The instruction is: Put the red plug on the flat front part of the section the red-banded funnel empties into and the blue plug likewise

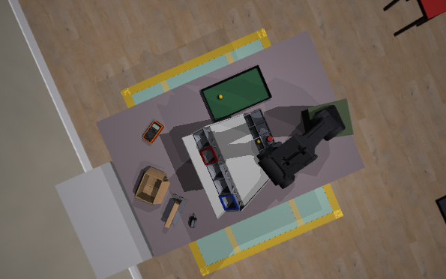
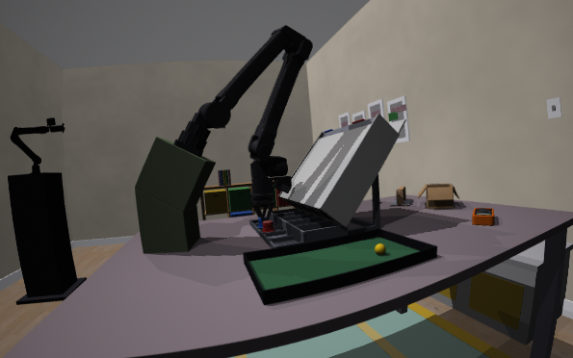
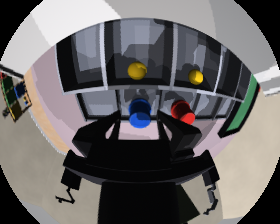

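The wrist view shows my gripper [image 3: 138, 113] open, its fingers standing on either side of the blue plug [image 3: 139, 112]. The plug rests on the flat front part of one section. The red plug [image 3: 183, 111] stands on the front part of the section to its right. A yellow marble [image 3: 136, 70] lies in the section behind the blue plug, and another marble [image 3: 196, 78] lies behind the red plug. From above I see the red plug [image 1: 270, 139], the red-banded funnel [image 1: 208, 155] and the blue-banded funnel [image 1: 228, 202]. The arm [image 1: 294, 154] hides the blue plug there.
The tilted grey cover [image 2: 339, 168] overhangs the sections close to my wrist. A green tray [image 1: 236, 93] holds one yellow marble [image 1: 220, 97]. An orange multimeter [image 1: 153, 131], a cardboard box [image 1: 151, 185] and a small open box [image 1: 173, 211] lie beyond the funnels.
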